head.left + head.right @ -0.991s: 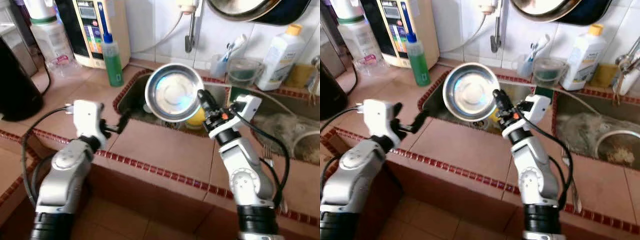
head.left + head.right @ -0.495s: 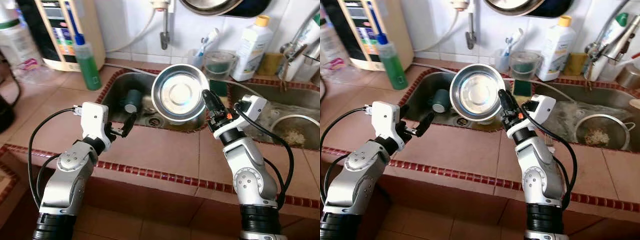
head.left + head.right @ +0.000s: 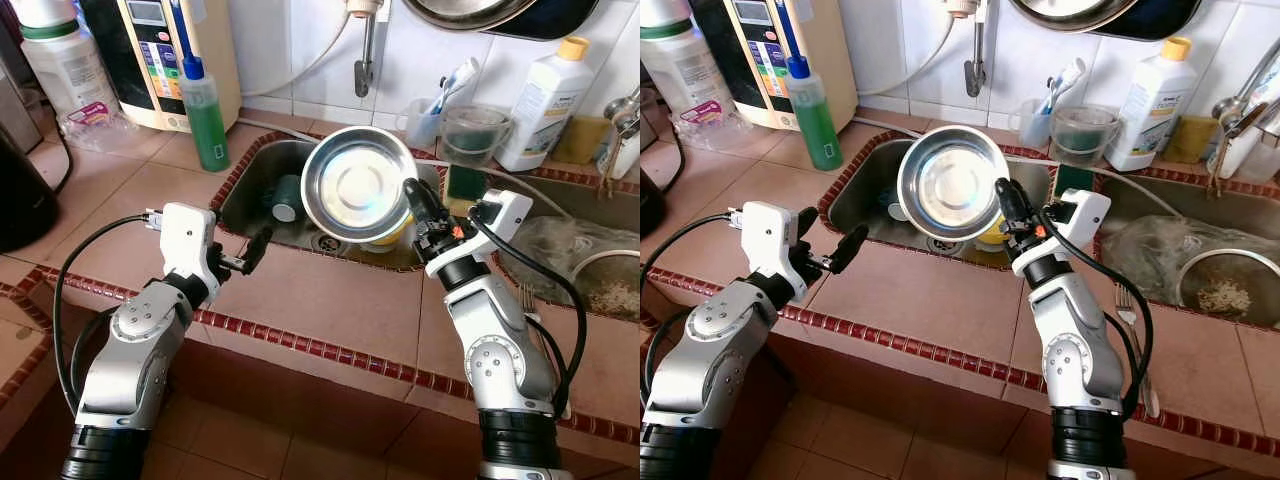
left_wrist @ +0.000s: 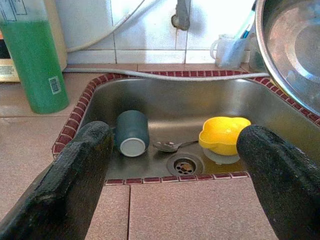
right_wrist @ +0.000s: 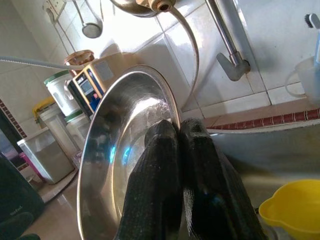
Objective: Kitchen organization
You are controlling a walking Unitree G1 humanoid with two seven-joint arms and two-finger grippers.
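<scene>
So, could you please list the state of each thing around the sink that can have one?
Round stainless steel bowl: held tilted above the sink, rim pinched.
Right gripper: shut on the bowl.
Left gripper: open, holding nothing.
Dark teal mug: lying on its side in the sink.
Yellow plastic bowl: in the sink, by the drain.
Green soap bottle: upright, capped.

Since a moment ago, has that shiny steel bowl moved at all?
Cannot tell. The camera shifted; the steel bowl sits pinched in the right gripper above the sink, as before.
</scene>
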